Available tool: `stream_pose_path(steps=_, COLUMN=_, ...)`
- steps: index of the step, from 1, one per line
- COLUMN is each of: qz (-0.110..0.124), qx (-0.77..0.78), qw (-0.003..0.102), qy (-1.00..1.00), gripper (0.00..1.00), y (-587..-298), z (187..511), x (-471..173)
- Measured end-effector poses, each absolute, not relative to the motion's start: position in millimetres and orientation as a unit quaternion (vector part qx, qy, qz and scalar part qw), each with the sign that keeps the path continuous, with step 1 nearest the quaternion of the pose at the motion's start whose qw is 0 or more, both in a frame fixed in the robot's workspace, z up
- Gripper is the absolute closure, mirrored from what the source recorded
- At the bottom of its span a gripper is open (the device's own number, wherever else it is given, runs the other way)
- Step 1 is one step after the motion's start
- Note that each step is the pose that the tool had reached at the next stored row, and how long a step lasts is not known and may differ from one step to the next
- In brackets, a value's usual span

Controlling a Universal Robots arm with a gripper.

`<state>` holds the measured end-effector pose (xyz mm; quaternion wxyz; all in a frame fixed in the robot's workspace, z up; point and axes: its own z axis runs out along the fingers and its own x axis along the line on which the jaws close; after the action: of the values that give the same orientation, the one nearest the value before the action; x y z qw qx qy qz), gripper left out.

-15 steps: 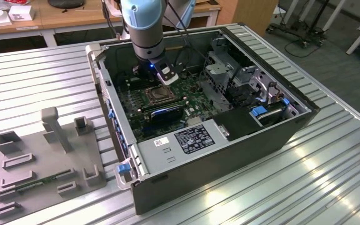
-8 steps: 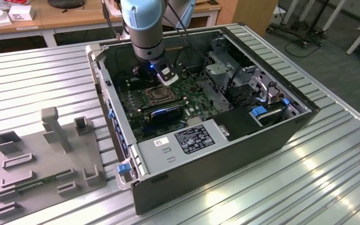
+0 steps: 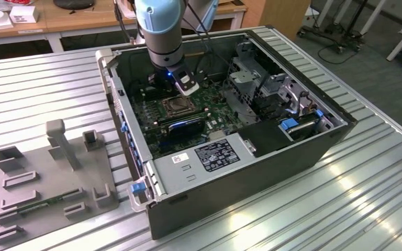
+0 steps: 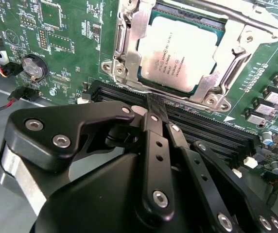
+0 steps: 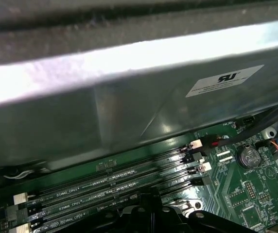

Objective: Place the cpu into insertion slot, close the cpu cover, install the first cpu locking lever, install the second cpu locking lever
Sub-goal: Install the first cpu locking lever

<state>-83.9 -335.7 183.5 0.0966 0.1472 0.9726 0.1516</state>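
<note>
The cpu, a square chip with a silvery top, lies in the insertion slot on the green motherboard inside the open computer case. The cpu cover, a silver metal frame, lies flat around the chip's edges. My gripper hangs just beside the cover's edge nearest the memory slots, with its black fingers shut together and nothing between them. In the exterior view the gripper sits low in the case, right over the socket's far edge.
Long black memory slots run right beside the socket. A coin battery and wires lie close by. The case's metal wall rises near the gripper. A drive cage and a grey fixture tray flank the workspace.
</note>
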Motion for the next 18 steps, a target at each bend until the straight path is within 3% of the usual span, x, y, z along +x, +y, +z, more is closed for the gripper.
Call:
stream_pose_path(steps=11, qz=0.153, qx=0.147, qw=0.097, qy=0.972, gripper=0.89, y=-335.3, z=191.6, x=-83.6)
stream_pose_path(steps=18, qz=0.165, qx=0.149, qw=0.095, qy=0.970, gripper=0.89, y=-337.0, z=191.7, x=-83.6)
